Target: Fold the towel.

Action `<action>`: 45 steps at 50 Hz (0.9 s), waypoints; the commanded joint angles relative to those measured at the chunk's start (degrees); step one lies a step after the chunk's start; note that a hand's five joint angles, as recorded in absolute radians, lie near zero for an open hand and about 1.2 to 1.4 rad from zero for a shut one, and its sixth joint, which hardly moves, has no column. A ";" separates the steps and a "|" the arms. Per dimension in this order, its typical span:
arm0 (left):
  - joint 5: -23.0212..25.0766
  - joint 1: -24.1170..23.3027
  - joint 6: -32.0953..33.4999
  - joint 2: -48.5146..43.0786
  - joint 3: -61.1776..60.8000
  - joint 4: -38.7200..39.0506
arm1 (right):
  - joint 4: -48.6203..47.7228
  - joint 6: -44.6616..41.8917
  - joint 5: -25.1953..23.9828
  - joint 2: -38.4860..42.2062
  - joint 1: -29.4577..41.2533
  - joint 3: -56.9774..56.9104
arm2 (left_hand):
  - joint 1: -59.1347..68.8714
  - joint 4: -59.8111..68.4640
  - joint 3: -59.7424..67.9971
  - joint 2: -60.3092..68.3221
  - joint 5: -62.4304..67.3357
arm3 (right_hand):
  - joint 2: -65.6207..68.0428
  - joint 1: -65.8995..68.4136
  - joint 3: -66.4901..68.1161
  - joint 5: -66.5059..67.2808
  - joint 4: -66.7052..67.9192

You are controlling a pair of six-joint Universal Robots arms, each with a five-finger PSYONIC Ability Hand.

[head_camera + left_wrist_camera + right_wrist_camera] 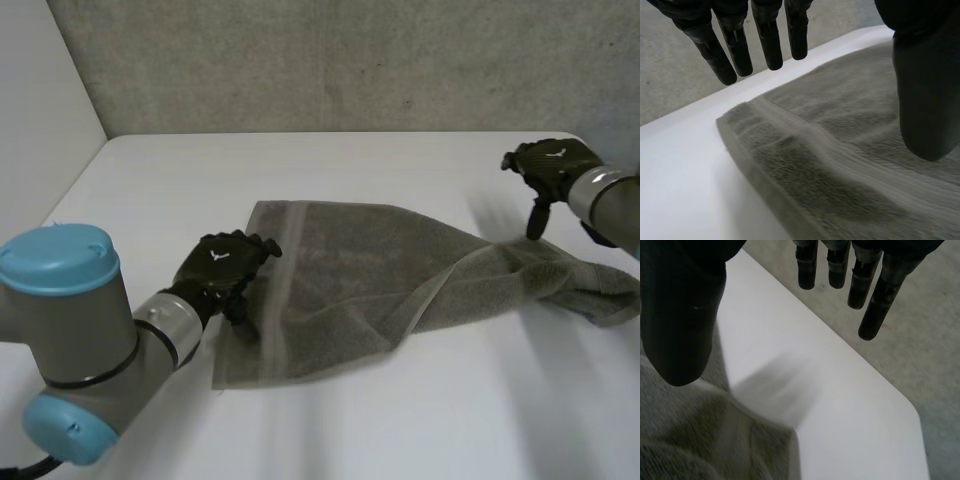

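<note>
A grey-brown towel (370, 275) lies spread across the white table (300, 170), its right part bunched and twisted toward the table's right side. My left hand (220, 265) hovers over the towel's left edge, open, fingers (740, 47) straight and apart from the thumb (925, 90), holding nothing. The towel's banded edge (805, 150) lies under that palm. My right hand (548, 165) hangs above the table just behind the towel's bunched right end, open, with fingers (860, 285) straight. The bunched towel (690, 440) lies below its thumb (680, 315).
The table's right corner (912, 415) is close to my right hand, with grey floor beyond it. A grey wall (350, 60) rises behind the table. Bare table (420, 420) runs in front of the towel.
</note>
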 commanded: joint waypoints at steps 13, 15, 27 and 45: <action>-9.06 -9.01 3.49 1.26 -8.19 1.78 | -4.20 -1.67 -3.10 -2.29 -4.45 11.76 | 0.16 -0.01 1.21 -0.09 -7.78 | -3.55 -3.01 -3.35 -3.32 -19.13; -10.03 -9.18 5.25 0.20 -8.19 2.83 | -5.87 -1.67 -3.02 -2.56 -4.45 12.99 | 0.17 -0.01 1.21 -0.09 -7.78 | -3.55 -3.01 -3.35 -3.32 -19.13; -13.20 -9.10 12.03 -2.88 -8.01 6.10 | -9.32 -1.67 -3.19 -3.17 -5.06 16.52 | 1.18 1.00 2.22 0.92 -6.77 | -3.55 -3.01 -3.35 -3.32 -19.13; -13.20 -9.19 12.56 -5.08 -6.00 6.36 | -9.49 -1.76 -3.01 -2.74 -4.71 16.96 | 3.86 3.69 4.91 3.61 -4.09 | -3.55 -3.01 -3.35 -3.32 -19.13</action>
